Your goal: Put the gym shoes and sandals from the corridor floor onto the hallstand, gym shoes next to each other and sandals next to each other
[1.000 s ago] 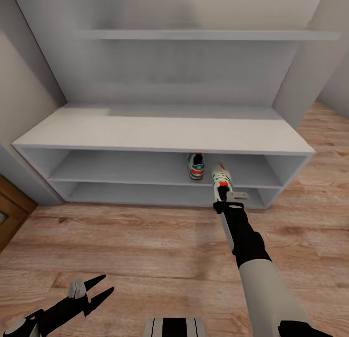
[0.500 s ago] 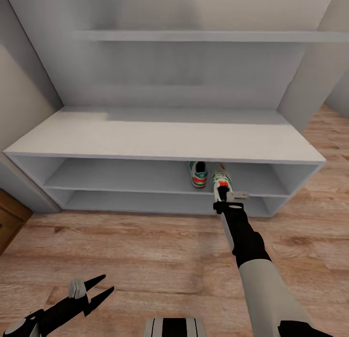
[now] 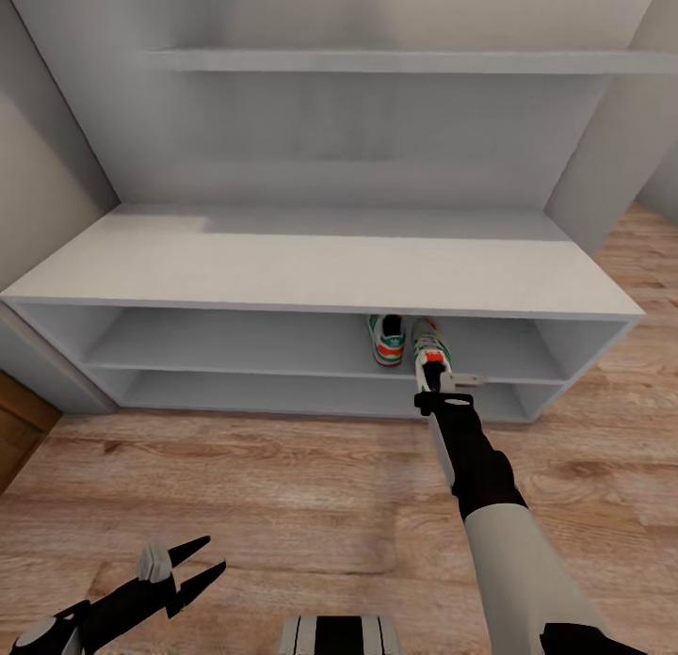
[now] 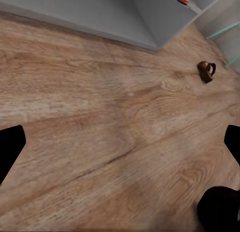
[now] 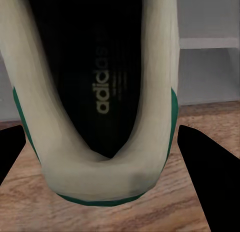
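Rack [image 3: 320, 269] looms nearer; right gripper [image 3: 432, 365] has carried its clamped sneaker [image 3: 429, 340] beside shelved sneaker [image 3: 384, 337]; left gripper [image 3: 193, 567] open.

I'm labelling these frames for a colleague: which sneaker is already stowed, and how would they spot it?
Find the long pale grey shoe rack against the wall, then look into its upper open tier, right of centre. Two white sneakers with teal stripes and orange-red heels sit side by side there; the stowed sneaker is the left one, standing free, while its neighbour is in the right claw.
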You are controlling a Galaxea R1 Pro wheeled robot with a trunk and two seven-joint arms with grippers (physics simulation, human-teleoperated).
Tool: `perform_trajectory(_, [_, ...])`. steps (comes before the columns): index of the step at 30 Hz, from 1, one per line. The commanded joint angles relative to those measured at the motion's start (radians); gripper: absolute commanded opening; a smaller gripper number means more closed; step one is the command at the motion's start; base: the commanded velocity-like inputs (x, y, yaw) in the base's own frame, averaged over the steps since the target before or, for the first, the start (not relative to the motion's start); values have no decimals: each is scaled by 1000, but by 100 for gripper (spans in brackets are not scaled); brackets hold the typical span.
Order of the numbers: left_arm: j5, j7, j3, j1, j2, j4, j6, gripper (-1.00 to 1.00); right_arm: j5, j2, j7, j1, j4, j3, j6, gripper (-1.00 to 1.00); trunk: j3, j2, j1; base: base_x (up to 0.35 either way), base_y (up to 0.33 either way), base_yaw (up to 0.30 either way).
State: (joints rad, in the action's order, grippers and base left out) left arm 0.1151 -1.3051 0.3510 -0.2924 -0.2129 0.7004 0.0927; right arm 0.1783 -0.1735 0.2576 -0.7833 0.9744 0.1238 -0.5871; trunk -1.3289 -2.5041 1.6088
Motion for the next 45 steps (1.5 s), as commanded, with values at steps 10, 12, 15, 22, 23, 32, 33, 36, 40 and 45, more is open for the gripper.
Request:
perform_trajectory(10, [1,-2,-1,-1,0,-1,9,100,12,-1,-3,-1,1,2,-7,-100,-19,-1,1,0,0,0])
perform_trajectory(12, [1,-3,-1,0,0,-1,9,100,12,-1,-3,-1,1,2,-7,-100,-19,-1,1,0,0,0])
perform_trajectory(15, [2,-3,0,0,0,-1,9,100,12,-1,-3,-1,1,3,-7,-100,-19,-1,1,26,0,0])
perform_trajectory(22, [0,-1,0,-1,0,-1,6,100,12,-1,-3,-1,1,3,-7,-100,-19,-1,1,222,0,0])
perform_trajectory(23, [0,-1,0,0,0,-1,6,100,12,-1,-3,-1,1,3,-7,-100,-19,-1,1,233,0,0])
perform_trajectory(32, [1,0,-1,-1,0,-1,8,100,12,-1,-3,-1,1,4,-6,-100,-19,-1,1,66,0,0])
perform_trajectory(33, [1,0,-1,-1,0,-1,7,100,12,-1,-3,-1,1,4,-6,-100,-19,-1,1,162,0,0])
perform_trajectory(36, [0,0,-1,-1,0,-1,7,100,12,-1,-3,-1,1,4,-6,-100,-19,-1,1,238,0,0])
perform_trajectory(40, [1,-1,-1,-1,0,-1,9,100,12,-1,-3,-1,3,4,-7,-100,-19,-1,1,200,0,0])
perform_trajectory(45, [1,-2,-1,-1,0,-1,11,100,12,-1,-3,-1,4,4,-7,-100,-19,-1,1,45,0,0])
